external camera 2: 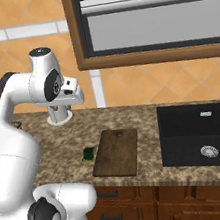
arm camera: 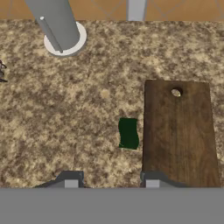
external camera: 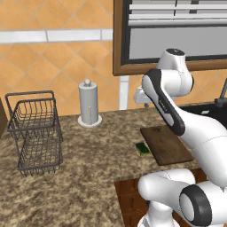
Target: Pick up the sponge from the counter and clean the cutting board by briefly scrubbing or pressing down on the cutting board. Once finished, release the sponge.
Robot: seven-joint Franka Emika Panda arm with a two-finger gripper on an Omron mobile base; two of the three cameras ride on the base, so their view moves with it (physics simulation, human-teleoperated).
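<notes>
A: Sponge point(arm camera: 128, 133) first. Where does it lie?

B: Flat on the speckled bench point(external camera: 88, 177), just left of the cutting board point(arm camera: 179, 135) and close beside its long edge, not on it. Nothing touches it.

A: And the fingers?

B: Two dark fingertips point(arm camera: 72, 181) rise at the bottom of the hand view, set apart with bare bench between them. They stand parted and hold nothing, high above the sponge.

A: So which step is this?

B: The reach, I judge. The pick-up isn't done yet. The next move calls for lowering the hand until the fingers straddle the sponge across its narrow side, then closing. It's thin, so the tips must come almost to the bench.

A: Anything in the way?

B: The board's edge is near; one tip could land on it. Further off, a paper towel holder point(external camera: 89, 103) stands at the far wall, a wire basket point(external camera: 34, 133) at the left, a black sink point(external camera 2: 202, 134) to the right of the board. Orange tiles and a window point(external camera 2: 151, 14) lie behind.
</notes>
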